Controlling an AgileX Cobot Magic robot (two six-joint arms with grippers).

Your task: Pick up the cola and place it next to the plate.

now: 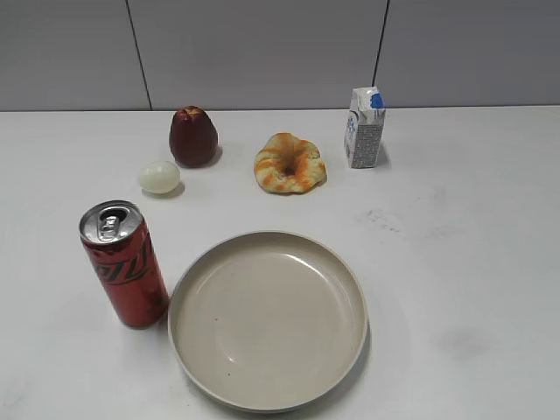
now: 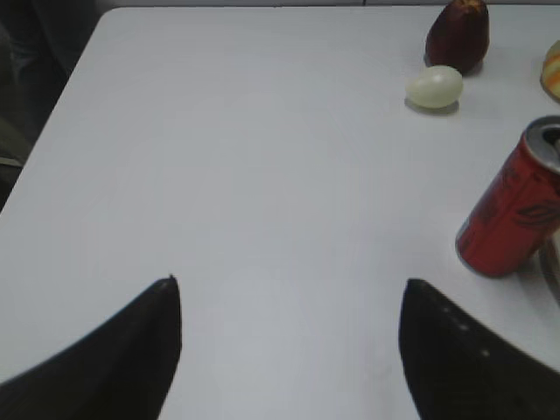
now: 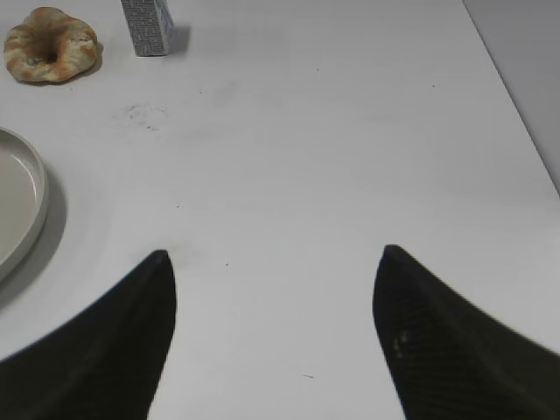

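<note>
The cola [image 1: 124,264] stands upright at the plate's [image 1: 353,302] nine o'clock, seemingly touching its rim. My left gripper [image 2: 289,302] and right gripper [image 3: 273,267] hang spread, empty. Any careless nudge could topple it.

Bright even light, soft shadows

A white table [image 1: 472,262] is filling most of the exterior view, its matte top showing a few faint grey smudges. A pale grey panelled wall [image 1: 262,52] is running behind it, split by thin dark seams. Soft, even light is casting short, faint shadows on the tabletop.
</note>
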